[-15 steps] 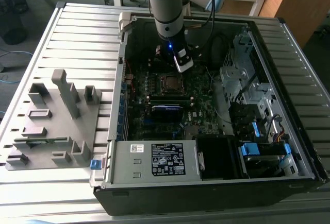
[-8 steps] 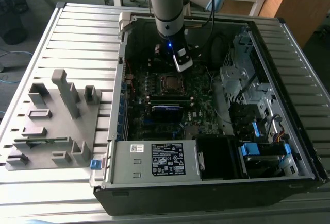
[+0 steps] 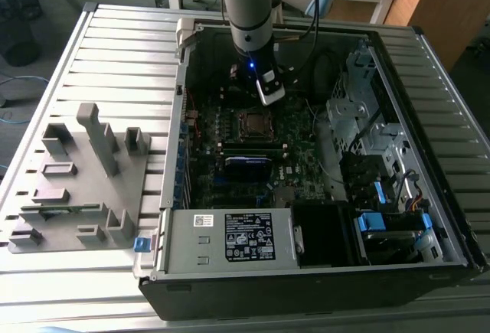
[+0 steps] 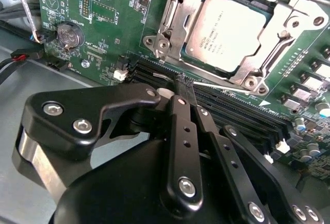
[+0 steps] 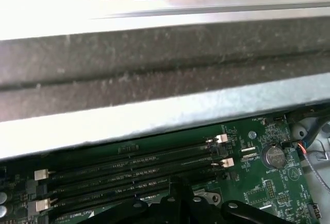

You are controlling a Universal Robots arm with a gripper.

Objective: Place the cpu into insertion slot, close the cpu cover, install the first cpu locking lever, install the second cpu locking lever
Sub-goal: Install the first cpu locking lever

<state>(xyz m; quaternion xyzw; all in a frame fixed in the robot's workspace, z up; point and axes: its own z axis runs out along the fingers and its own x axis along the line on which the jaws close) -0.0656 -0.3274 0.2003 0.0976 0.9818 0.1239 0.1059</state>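
Observation:
In the second wrist view the cpu (image 4: 232, 28) lies flat in the insertion slot, silver top up. The cpu cover (image 4: 178, 13) is down over the chip's edges. A thin silvery locking lever (image 4: 232, 87) runs along the socket's near side. My gripper (image 4: 184, 84) has its black fingers drawn together, tips right at that lever, just beside the socket. In the exterior view the gripper (image 3: 269, 94) hangs inside the open computer case just behind the insertion slot (image 3: 253, 124).
Long black memory slots (image 4: 232, 113) run under the fingers, and a coin battery (image 4: 69, 34) sits off to the side. The case wall (image 5: 165, 69) is close by. A grey fixture tray (image 3: 76, 180) lies at the exterior view's left, and a power supply (image 3: 230, 237) is at the case front.

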